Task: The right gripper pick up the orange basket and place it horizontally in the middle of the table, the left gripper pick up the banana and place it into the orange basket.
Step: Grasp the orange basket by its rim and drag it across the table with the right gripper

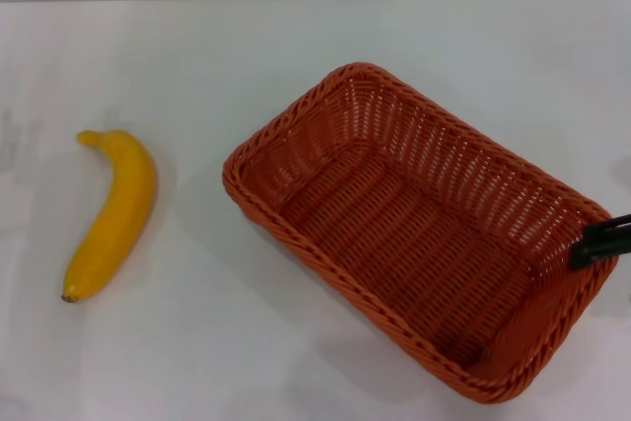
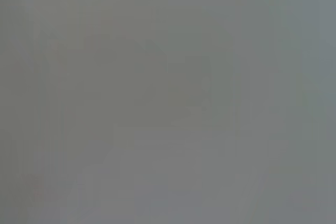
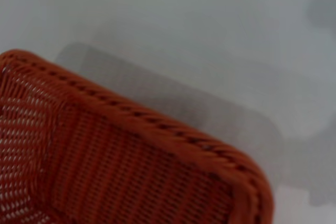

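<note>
The basket (image 1: 414, 234) sits angled on the white tabletop (image 1: 197, 342), right of centre, empty. The right hand (image 1: 599, 241) reaches in from the right edge, its black tip at the basket's right rim; I cannot tell whether it grips the rim. The banana (image 1: 113, 212) lies well apart to the left. The left hand is out of view.

Right hand (image 1: 597, 242) cut off at the head view's edge, its grip on the orange basket (image 1: 414, 224) unclear; left wrist view a blur.
</note>
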You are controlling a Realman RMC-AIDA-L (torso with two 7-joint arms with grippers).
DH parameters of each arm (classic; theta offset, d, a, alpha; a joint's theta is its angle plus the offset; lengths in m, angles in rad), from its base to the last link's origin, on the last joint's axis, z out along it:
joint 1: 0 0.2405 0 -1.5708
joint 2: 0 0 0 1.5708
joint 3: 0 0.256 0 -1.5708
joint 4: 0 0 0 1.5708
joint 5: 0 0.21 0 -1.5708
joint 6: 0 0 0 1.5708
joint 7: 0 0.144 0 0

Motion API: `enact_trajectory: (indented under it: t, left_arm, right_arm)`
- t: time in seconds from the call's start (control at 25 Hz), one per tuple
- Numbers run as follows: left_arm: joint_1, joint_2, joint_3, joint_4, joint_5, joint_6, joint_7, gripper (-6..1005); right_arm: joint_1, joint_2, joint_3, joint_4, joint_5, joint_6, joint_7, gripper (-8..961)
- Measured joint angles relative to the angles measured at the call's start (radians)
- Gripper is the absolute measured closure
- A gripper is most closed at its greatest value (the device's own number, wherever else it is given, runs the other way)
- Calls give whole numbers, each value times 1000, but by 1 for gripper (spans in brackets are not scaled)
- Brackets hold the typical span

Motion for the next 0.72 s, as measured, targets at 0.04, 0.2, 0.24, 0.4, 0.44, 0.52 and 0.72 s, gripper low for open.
enact_trajectory:
  t: [0.04, 0.2, 0.24, 0.4, 0.44, 0.52, 0.72]
  left_arm:
    - [0, 0, 0, 0, -2, 0, -3, 109]
    - [1, 0, 1, 0, -2, 0, -9, 109]
    - [2, 0, 3, 0, -2, 1, -9, 109]
    - [6, 0, 2, 0, -3, 1, -9, 108]
    - [6, 0, 2, 0, -3, 1, -9, 108]
    - [6, 0, 2, 0, -3, 1, -9, 108]
    - [8, 0, 1, 0, -1, 2, -9, 108]
  right_arm:
    - [2, 0, -15, 8, 3, -11, 3, 162]
    - [3, 0, -64, 54, 1, -55, 4, 166]
    - [1, 0, -75, 67, 0, -70, 2, 168]
    - [1, -1, -100, 94, -20, -89, 0, 176]
    - [3, -1, -104, 102, -28, -91, -2, 180]
    - [6, -1, -115, 124, -33, -101, -8, 189]
    - [9, 0, -134, 172, -36, -155, -45, 199]
